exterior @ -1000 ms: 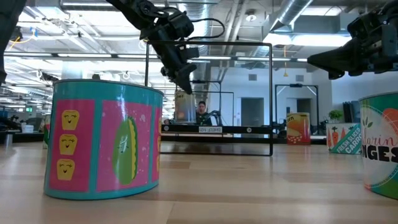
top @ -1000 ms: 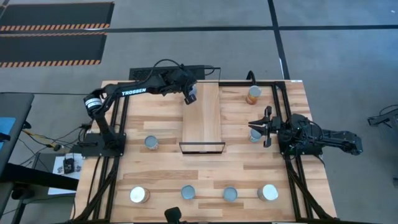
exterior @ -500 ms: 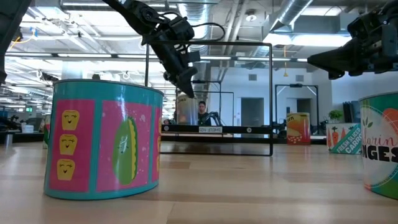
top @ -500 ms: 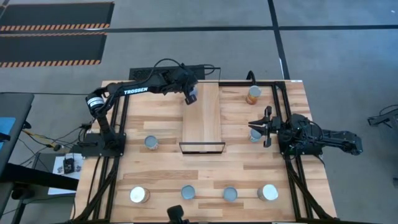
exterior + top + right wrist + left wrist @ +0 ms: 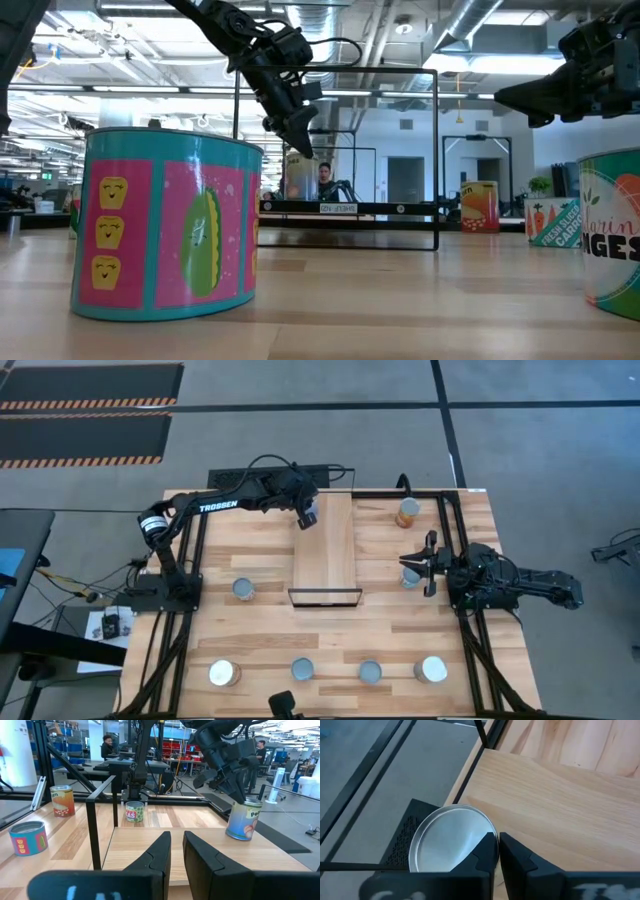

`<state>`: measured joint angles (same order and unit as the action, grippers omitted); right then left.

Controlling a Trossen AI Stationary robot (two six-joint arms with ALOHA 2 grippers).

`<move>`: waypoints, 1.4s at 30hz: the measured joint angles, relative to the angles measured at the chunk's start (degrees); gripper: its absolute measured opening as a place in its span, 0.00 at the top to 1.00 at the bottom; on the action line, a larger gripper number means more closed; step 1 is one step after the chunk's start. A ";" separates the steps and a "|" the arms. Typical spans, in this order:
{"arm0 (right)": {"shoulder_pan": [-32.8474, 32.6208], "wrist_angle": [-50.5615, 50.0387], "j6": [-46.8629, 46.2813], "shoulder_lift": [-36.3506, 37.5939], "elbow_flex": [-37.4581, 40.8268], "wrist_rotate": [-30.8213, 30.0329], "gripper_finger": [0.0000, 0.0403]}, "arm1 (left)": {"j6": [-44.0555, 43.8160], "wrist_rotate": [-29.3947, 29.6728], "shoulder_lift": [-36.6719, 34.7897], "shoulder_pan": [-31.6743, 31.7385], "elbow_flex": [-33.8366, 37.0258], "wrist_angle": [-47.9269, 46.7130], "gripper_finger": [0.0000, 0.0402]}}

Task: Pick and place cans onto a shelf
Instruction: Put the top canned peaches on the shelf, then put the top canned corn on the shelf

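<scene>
Silver-topped can, pinched by left gripper at shelf corner, may topple off if released; right gripper part open, empty.

The shelf is pale, smooth wooden planking with a matt finish and a thin black metal frame edge, lying on a butcher-block tabletop of warmer, streaked wood. The can at the shelf's 10 o'clock corner has a bright, smooth metal top; the near can wears a glossy printed label.
</scene>
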<state>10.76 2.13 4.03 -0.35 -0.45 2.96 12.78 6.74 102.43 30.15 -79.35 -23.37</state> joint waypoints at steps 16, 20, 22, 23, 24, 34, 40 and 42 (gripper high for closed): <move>0.00 0.00 0.00 -0.01 0.00 0.00 0.81 | -1.19 0.54 -2.20 -0.79 0.04 1.43 0.91; 0.00 0.00 0.00 0.00 0.02 0.00 0.81 | -1.80 2.59 -4.22 -2.88 5.63 8.81 0.97; 0.00 0.00 0.00 0.01 0.00 0.00 0.81 | -2.79 3.72 -5.75 -4.08 9.86 14.42 0.99; 0.00 0.00 0.00 -0.01 0.01 0.00 0.81 | -3.15 4.17 -6.85 -4.65 12.09 17.92 0.99; 0.00 0.00 0.00 -0.01 0.00 0.00 0.81 | -3.51 4.46 -8.21 -5.14 14.23 20.96 0.99; 0.00 0.00 0.00 -0.01 0.00 -0.02 0.81 | -6.33 4.65 -23.25 -8.92 32.92 39.44 1.00; -0.01 0.00 0.00 -0.01 0.01 -0.04 0.81 | -5.86 4.59 -31.56 -10.25 44.24 49.10 1.00; -0.09 -0.02 -0.02 -0.01 0.00 -0.04 0.81 | -6.40 4.59 -33.05 -10.25 47.77 52.31 1.00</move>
<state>10.68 2.12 4.01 -0.36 -0.45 2.92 6.37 11.33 69.39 19.90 -31.59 28.94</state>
